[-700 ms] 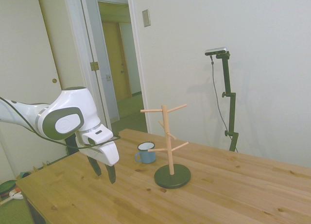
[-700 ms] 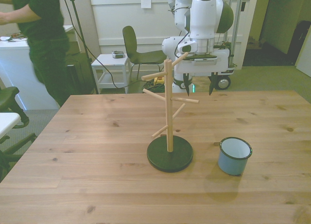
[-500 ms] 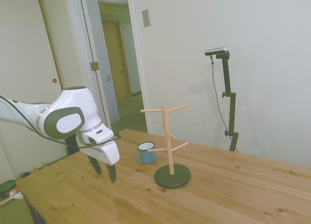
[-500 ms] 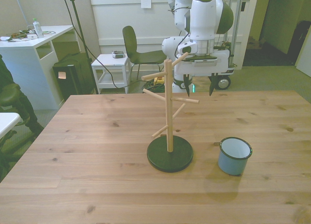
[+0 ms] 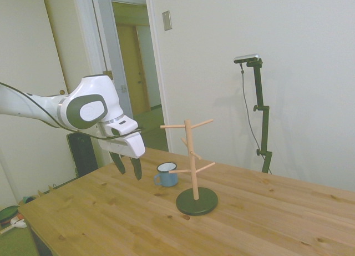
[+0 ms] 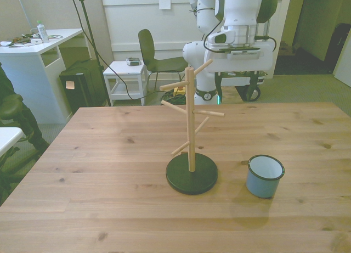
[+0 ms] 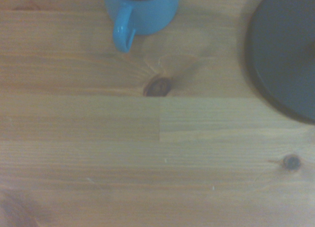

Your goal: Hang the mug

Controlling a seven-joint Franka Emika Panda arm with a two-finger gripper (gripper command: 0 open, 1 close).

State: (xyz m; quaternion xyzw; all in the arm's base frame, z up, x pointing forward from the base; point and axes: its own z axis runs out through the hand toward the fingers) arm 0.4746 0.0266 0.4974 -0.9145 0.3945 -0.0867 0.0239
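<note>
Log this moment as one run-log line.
gripper: open, empty, above table | mug: upright on table, beside peg stand, not grasped | pegs: all bare | hang: not yet done

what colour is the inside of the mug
White inside the light-blue mug, under a dark rim; clearest in the front view.

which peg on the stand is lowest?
The short peg slanting toward the front view's left, just above the dark base; every other peg leaves the post higher.

A robotics lab in an office-like room: white desk (image 6: 41,41), chair (image 6: 155,55), wooden table (image 6: 109,154), open doorway (image 5: 133,73).
</note>
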